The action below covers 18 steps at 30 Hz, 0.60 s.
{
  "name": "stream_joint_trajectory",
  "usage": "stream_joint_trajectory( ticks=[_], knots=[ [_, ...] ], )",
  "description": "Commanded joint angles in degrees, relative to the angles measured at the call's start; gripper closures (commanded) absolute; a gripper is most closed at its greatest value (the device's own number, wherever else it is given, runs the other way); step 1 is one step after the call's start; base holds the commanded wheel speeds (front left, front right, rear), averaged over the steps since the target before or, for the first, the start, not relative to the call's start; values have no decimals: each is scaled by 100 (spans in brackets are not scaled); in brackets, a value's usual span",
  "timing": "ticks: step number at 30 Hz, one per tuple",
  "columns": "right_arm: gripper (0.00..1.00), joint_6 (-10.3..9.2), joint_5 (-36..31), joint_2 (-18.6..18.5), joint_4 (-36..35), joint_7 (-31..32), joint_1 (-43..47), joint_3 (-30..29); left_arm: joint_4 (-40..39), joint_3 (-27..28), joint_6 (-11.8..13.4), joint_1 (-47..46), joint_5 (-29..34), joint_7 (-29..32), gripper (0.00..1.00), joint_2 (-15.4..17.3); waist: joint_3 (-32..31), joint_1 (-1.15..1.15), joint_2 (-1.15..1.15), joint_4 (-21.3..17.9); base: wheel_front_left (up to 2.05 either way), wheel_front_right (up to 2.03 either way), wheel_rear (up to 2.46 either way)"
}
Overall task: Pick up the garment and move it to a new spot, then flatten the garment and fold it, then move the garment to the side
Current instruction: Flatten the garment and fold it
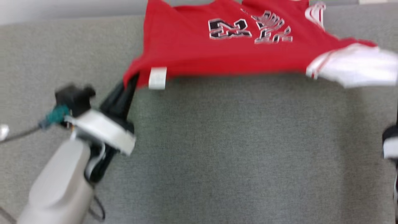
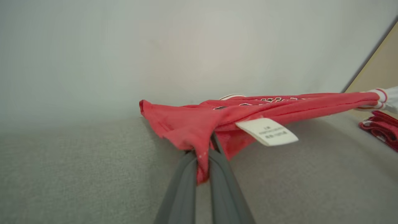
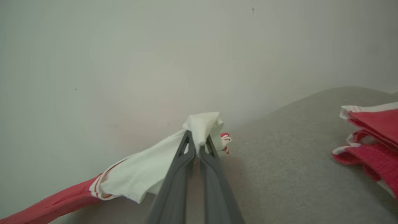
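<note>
I'm holding the red jersey (image 1: 224, 46) stretched over the far side of the grey table (image 1: 217, 155), left gripper (image 2: 203, 155) pinching a red hem corner, right gripper (image 3: 197, 144) pinching the white end, and tbh either skinny bite could slip if I pull tighter.

Light is soft, even and fairly bright. In the head view the garment (image 1: 236, 46) is smeared sideways by motion blur. Its white sleeve (image 1: 357, 68) is washed pale, and a faint shadow lies on the grey tabletop (image 1: 236, 140) just below the garment's near hem. Both wrist views are sharper around the garment, softening and bending toward their edges.
</note>
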Motion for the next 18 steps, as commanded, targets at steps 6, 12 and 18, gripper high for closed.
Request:
stream_joint_trajectory(
  ticks=[6,12,18],
  knots=[
    [100,-17,18,170,-653,175,1757,-175,-1075,-46,575,1741,-143,508,100,474,-775,0,0,-92,0,0,0],
    [100,-16,-37,377,-1037,380,3176,-154,-2329,-246,1212,3446,-289,1173,100,816,-1153,0,0,-220,0,0,0],
    [100,-16,-54,493,-1475,663,4260,-110,-3396,-417,1636,4591,-508,1927,100,1175,-1256,0,0,-186,0,0,0]
  ],
)
